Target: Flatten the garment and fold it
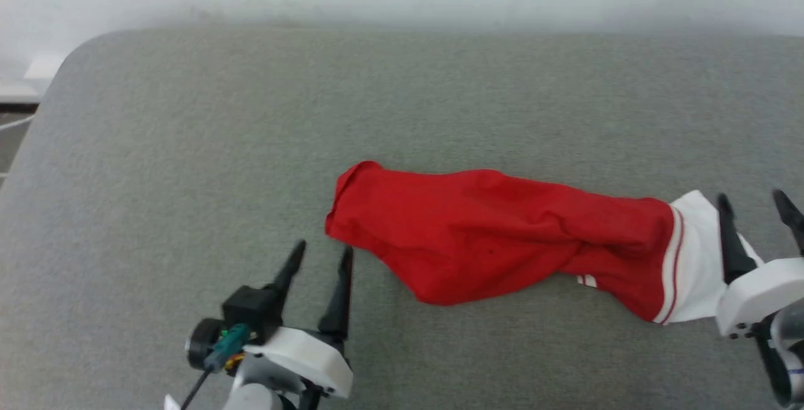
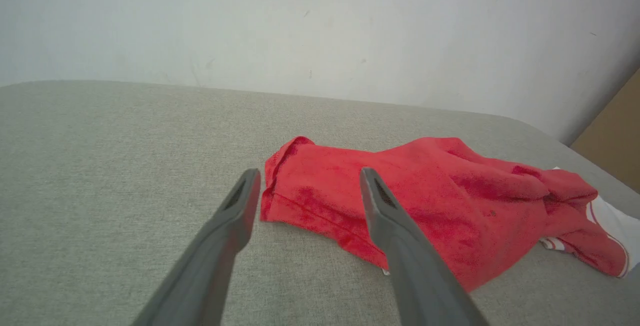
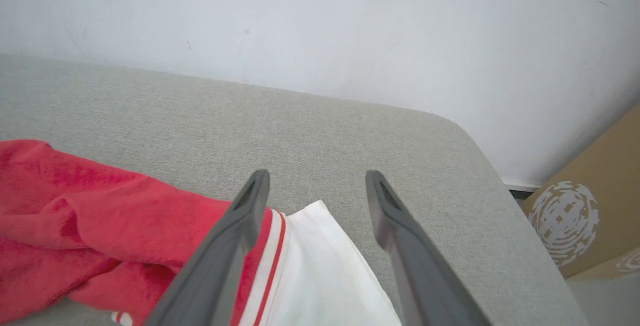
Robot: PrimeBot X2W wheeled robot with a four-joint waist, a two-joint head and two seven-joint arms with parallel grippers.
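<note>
The garment (image 1: 496, 234) is lying bunched (flattening stage, seemingly); the left gripper (image 1: 323, 248) and right gripper (image 1: 752, 198) are hovering splayed and empty, likely needing grasps on hem and sleeve.

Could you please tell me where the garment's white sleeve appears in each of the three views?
Head view: white sleeve at the far right, just below mid-height.
Left wrist view: at the right edge, below mid-height.
Right wrist view: bottom centre, running off the lower edge.
Shared landmark: the red-white striped seam bordering it.
</note>
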